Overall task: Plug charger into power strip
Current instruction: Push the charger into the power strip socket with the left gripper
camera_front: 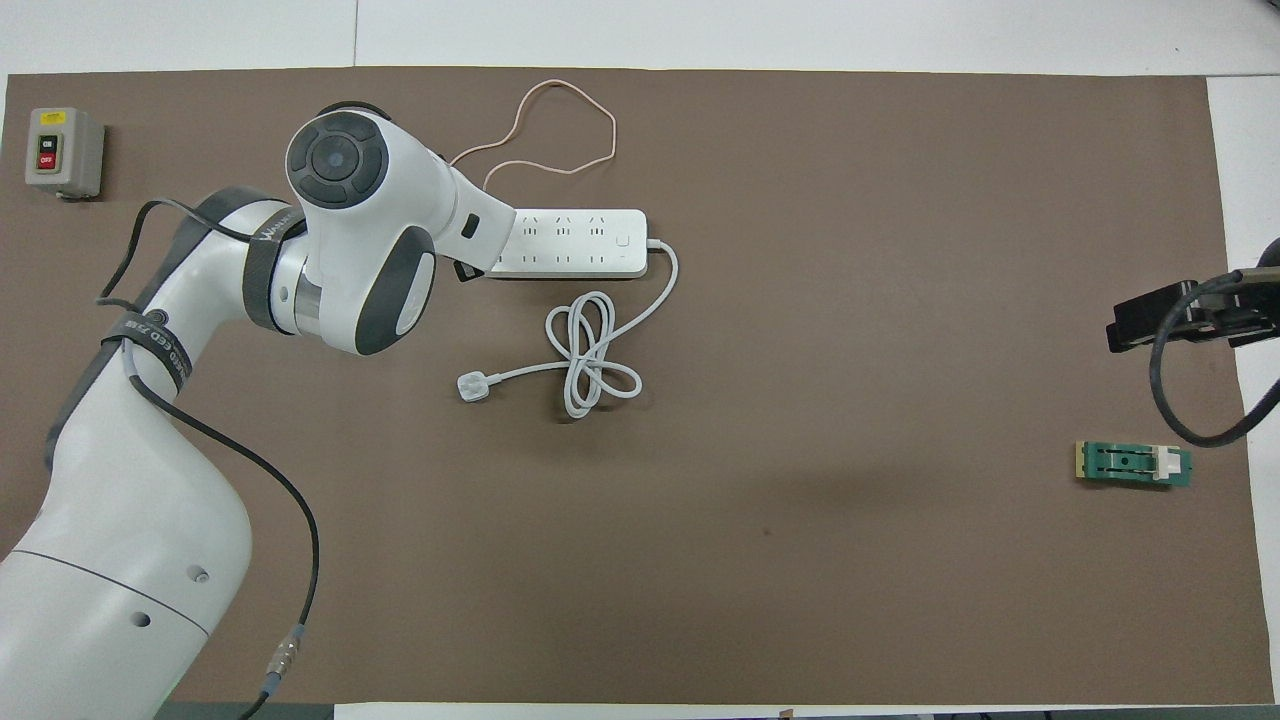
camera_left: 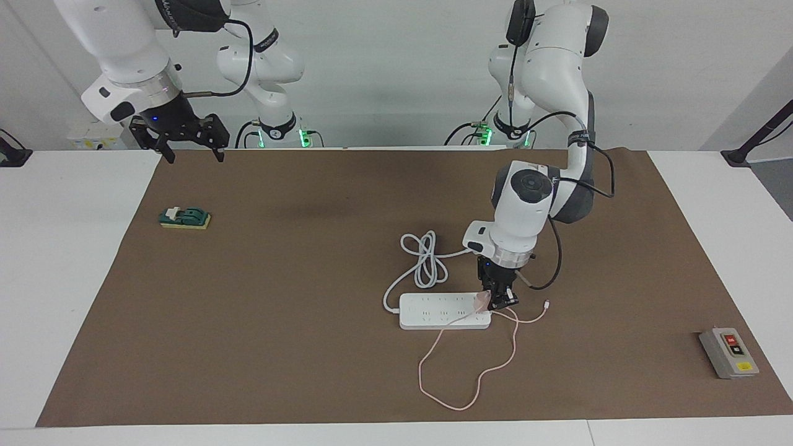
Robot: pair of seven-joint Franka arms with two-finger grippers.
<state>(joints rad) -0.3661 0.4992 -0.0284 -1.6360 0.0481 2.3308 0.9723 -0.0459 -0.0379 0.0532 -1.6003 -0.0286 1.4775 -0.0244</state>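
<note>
over the power strip's (camera_left: 444, 311) end toward the left arm's side of the table, in the facing view, the left gripper (camera_left: 497, 301) hangs low with its fingers clenched on the charger (camera_left: 482, 301) — the pink cube sits at the strip's end sockets, touching or all but touching the top face; whether its pins are in i cannot tell. the charger's thin pink cable (camera_left: 469, 365) trails off the strip and loops over the mat farther from the robots, ending in a small white connector (camera_left: 547, 304) beside the gripper. the strip's thick white cord (camera_left: 425, 260) lies coiled nearer to the robots. the right gripper (camera_left: 189, 139) waits high over the mat's corner at the right arm's end, fingers spread and empty, above a green block (camera_left: 184, 217). a grey button box (camera_left: 728, 352) sits well apart at the left arm's end.

from overhead, the left arm's wrist covers the strip's (camera_front: 575, 243) end, so gripper and charger are hidden; the pink cable (camera_front: 560, 125) loops farther out, the white plug (camera_front: 472, 386) lies nearer.

risks, as i judge them: pins slightly off the slots would make a push skid the unanchored strip or tilt the cube in the fingers; the cable draped across the strip could snag. no containers here — nothing holds anything.
</note>
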